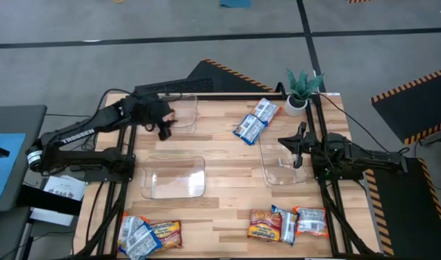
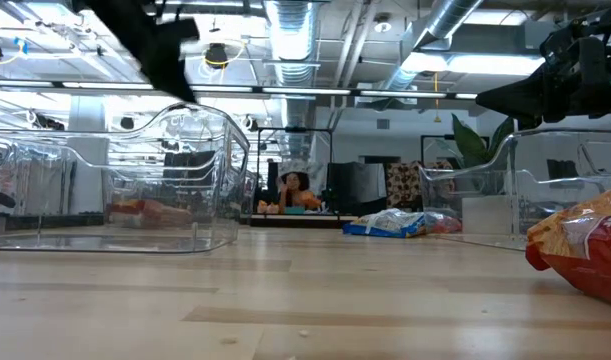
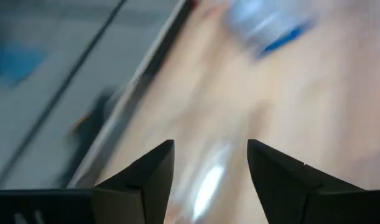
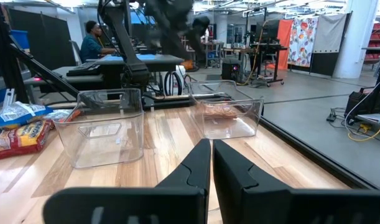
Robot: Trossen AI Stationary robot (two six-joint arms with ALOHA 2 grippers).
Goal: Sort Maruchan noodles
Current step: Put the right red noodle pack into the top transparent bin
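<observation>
Maruchan noodle packets lie in three groups: blue ones (image 1: 255, 119) at the far middle, blue and orange ones (image 1: 148, 232) at the near left, and a mixed lot (image 1: 289, 222) at the near right. One reddish packet (image 4: 221, 111) rests flat on the floor of the far-left clear bin (image 1: 180, 112). My left gripper (image 1: 164, 130) hovers open beside that bin's near left side, with nothing between its fingers (image 3: 146, 174). My right gripper (image 1: 285, 141) is shut and empty; it points level over the right clear bin (image 1: 285, 162).
A third clear bin (image 1: 173, 177) stands at the left middle of the wooden table. A potted plant (image 1: 301, 90) sits at the far right corner. Bare wood lies between the bins in the table's middle. A person sits at a desk beyond the table (image 4: 90, 40).
</observation>
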